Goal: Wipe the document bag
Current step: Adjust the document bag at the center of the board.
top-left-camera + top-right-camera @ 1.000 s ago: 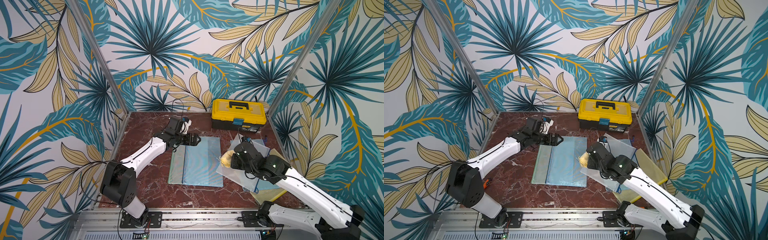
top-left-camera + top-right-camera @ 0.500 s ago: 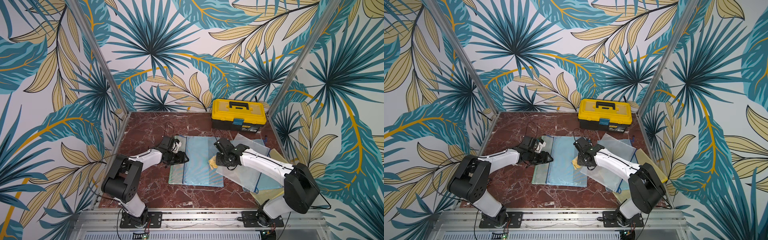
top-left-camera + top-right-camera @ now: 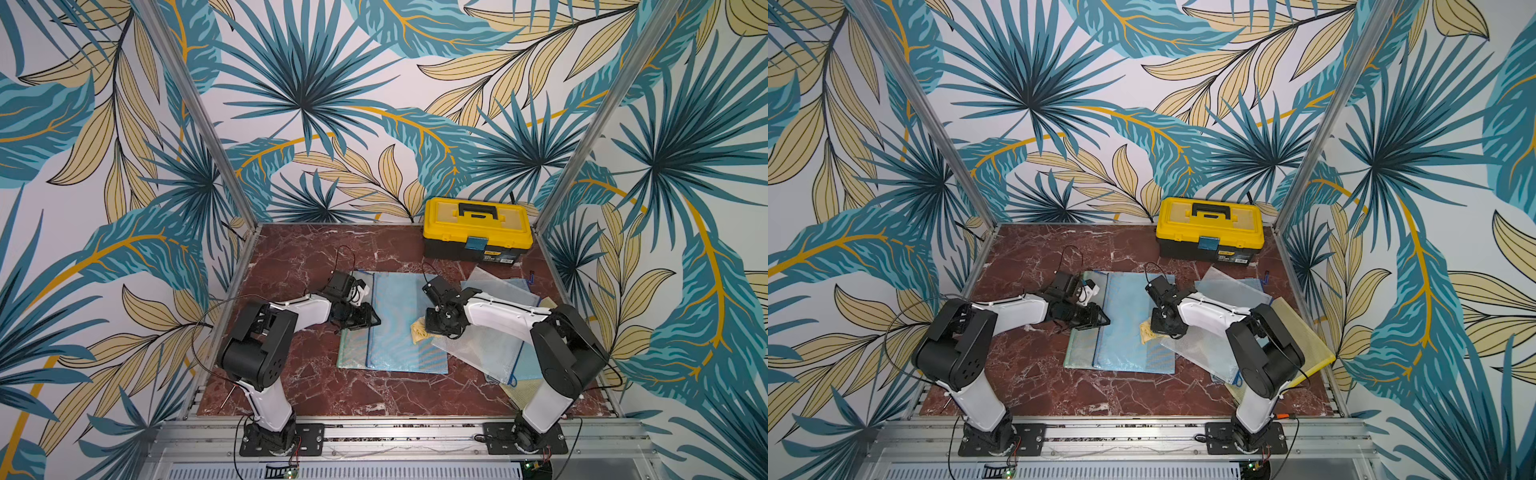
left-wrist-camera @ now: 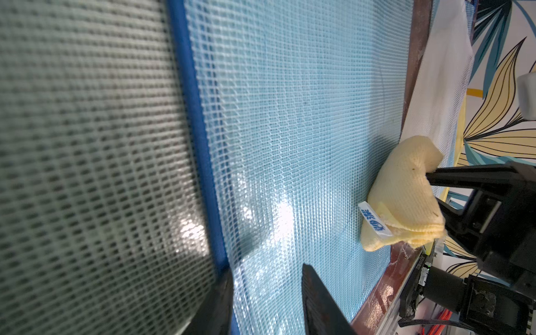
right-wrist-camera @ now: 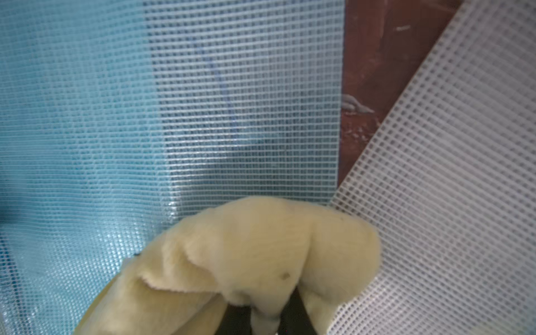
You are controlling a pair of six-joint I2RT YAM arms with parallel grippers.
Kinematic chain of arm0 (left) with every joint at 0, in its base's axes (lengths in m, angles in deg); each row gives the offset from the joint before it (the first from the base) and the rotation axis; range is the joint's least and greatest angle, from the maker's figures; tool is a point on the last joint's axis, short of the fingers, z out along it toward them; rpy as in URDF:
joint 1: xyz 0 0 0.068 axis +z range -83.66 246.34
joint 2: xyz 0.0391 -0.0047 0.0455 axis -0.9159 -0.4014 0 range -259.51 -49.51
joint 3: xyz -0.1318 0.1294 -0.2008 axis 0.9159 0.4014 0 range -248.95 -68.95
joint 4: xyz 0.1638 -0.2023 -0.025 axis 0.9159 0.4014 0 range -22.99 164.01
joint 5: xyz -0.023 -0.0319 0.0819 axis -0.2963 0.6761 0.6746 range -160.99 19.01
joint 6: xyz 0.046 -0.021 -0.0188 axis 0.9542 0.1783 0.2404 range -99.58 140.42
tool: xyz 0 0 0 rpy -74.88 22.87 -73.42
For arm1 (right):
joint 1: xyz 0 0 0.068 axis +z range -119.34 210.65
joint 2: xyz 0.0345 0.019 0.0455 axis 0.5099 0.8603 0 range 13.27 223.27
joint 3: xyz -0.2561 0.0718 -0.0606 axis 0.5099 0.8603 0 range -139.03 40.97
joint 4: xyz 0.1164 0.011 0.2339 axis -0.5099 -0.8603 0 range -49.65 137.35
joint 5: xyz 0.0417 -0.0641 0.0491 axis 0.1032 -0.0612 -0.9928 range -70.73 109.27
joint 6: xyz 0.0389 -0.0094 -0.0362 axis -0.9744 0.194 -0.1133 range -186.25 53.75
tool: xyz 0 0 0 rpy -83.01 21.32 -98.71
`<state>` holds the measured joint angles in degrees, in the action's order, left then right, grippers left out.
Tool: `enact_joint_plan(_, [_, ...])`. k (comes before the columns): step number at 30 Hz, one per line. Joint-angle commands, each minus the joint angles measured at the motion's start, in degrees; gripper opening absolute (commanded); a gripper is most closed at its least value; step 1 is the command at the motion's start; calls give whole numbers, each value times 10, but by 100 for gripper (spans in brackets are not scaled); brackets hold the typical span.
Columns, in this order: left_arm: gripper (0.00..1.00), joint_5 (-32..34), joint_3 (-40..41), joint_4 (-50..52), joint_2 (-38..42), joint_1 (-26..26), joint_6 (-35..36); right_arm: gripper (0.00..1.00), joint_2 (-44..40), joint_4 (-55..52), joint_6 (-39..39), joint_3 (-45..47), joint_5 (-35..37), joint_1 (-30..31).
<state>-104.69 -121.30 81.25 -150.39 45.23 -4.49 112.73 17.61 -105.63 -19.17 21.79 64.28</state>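
**Top views.** The blue mesh document bag (image 3: 399,328) lies flat at the middle of the marble table (image 3: 291,374). It rests on a greenish mesh bag (image 3: 352,353), whose left margin shows from under it. The left gripper (image 3: 365,321) sits low at the document bag's left side. The right gripper (image 3: 441,328) sits at the bag's right edge, with a yellow cloth (image 3: 419,333) bunched under it. A loose pile of mesh bags (image 3: 498,349) lies on the right of the table, under the right arm. A yellow toolbox (image 3: 478,227) stands at the back right. The layout is the same in both top views.

**Left wrist view.** The left jaws stand apart. One fingertip is over the bag's blue zip strip (image 4: 197,145) and the other is over the blue mesh, with bare mesh visible between them. Contact with the bag cannot be confirmed. Across the bag, the right jaws pinch the cloth against its right edge.

**Right wrist view.** The right jaws are clamped on the cloth. The cloth lies on the document bag's right edge and touches a white mesh bag (image 5: 449,174) beside it. A strip of table shows between the two bags.
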Motion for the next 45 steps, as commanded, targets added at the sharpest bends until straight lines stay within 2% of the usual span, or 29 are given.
enact_joint_plan(1, [40,-2,-8,-5,-18,-13,6,0,16,12,4,13,-24,0])
enact_joint_plan(2, [40,3,-7,-5,-19,-13,4,0,18,11,6,12,-26,0])
enact_joint_plan(7, [67,39,15,-4,8,-7,-8,0,26,13,9,18,-34,0])
enact_joint_plan(10, [72,39,21,-4,22,-8,-8,0,39,15,9,20,-41,0])
enact_joint_plan(13, [72,40,21,-4,13,-8,-9,0,51,18,9,19,-51,0])
enact_joint_plan(18, [69,63,30,-4,17,-8,-11,0,54,14,11,20,-51,0])
enact_joint_plan(24, [69,77,50,-2,104,-10,-5,0,63,11,15,20,-52,0])
enact_joint_plan(30, [67,89,60,0,96,-10,-12,0,68,7,15,20,-55,0])
enact_joint_plan(43, [42,77,16,-1,-1,-33,-8,0,62,7,15,27,-59,0])
enact_joint_plan(45, [31,75,11,-1,-8,-41,-9,0,61,8,15,27,-61,0])
